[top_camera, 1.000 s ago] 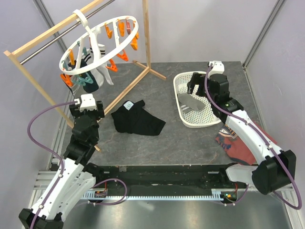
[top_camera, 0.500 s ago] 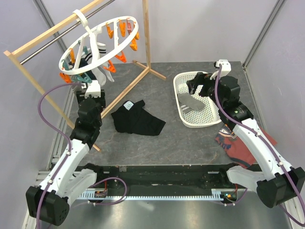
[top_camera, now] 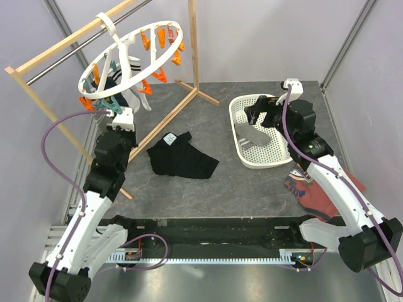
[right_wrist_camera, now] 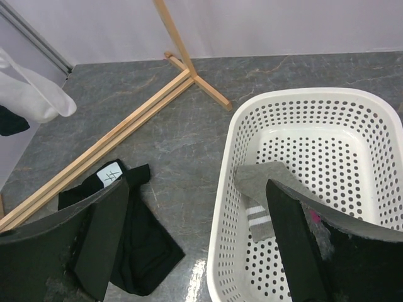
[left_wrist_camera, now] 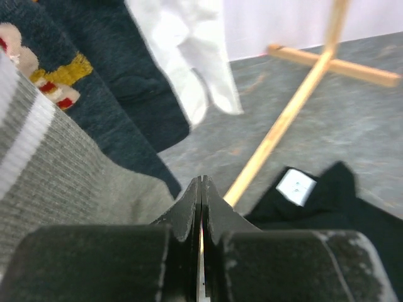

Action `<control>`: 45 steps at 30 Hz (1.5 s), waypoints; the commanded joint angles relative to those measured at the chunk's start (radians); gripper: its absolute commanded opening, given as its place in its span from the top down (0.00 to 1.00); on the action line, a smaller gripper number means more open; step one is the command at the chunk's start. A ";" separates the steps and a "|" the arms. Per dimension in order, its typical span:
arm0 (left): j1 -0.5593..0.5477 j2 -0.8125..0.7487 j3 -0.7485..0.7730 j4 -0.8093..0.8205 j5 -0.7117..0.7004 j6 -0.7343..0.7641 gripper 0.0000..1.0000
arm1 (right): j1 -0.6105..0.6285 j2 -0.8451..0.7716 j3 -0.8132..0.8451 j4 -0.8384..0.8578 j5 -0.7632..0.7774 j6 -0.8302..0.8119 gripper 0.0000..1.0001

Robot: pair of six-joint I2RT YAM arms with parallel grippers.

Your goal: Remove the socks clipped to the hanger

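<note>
The grey white-striped sock [left_wrist_camera: 56,170] hangs from the round white plastic peg hanger [top_camera: 112,28], far left. The left tool [left_wrist_camera: 200,201] is clenched just beside it, with no fabric visibly caught. Open it, enclose the sock and pull straight down. The right tool [right_wrist_camera: 195,189] is released above the white perforated basket [right_wrist_camera: 378,119].

The overhead camera sits high behind both arms and looks down and forward over the whole tabletop [top_camera: 252,182]. The left wrist camera peers from just behind the left claw [left_wrist_camera: 201,184], very close to socks [left_wrist_camera: 63,182] hanging just ahead. The right wrist camera looks down from higher, past the right claw [right_wrist_camera: 196,187], into a basket [right_wrist_camera: 302,99]. All three views share the black garment [top_camera: 182,157] and the wooden frame [top_camera: 169,114].
</note>
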 commanded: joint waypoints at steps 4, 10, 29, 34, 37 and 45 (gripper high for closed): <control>0.002 -0.089 -0.040 -0.073 -0.025 -0.166 0.74 | 0.013 -0.013 -0.014 0.067 -0.037 0.038 0.02; 0.002 -0.080 -0.074 -0.068 -0.338 -0.179 0.28 | 0.018 0.004 0.002 0.046 -0.031 0.024 0.02; 0.112 0.026 -0.166 0.293 -0.243 0.116 0.38 | 0.041 0.022 0.123 -0.053 -0.067 0.013 0.02; 0.111 -0.053 -0.091 0.110 -0.045 0.044 0.87 | 0.067 0.015 0.118 -0.057 -0.051 0.023 0.02; 0.112 -0.104 -0.051 0.035 0.058 -0.019 0.98 | 0.084 0.022 0.097 -0.051 -0.045 0.004 0.02; 0.111 -0.144 0.021 -0.091 0.308 -0.229 0.98 | 0.218 0.016 0.060 0.055 -0.044 0.000 0.02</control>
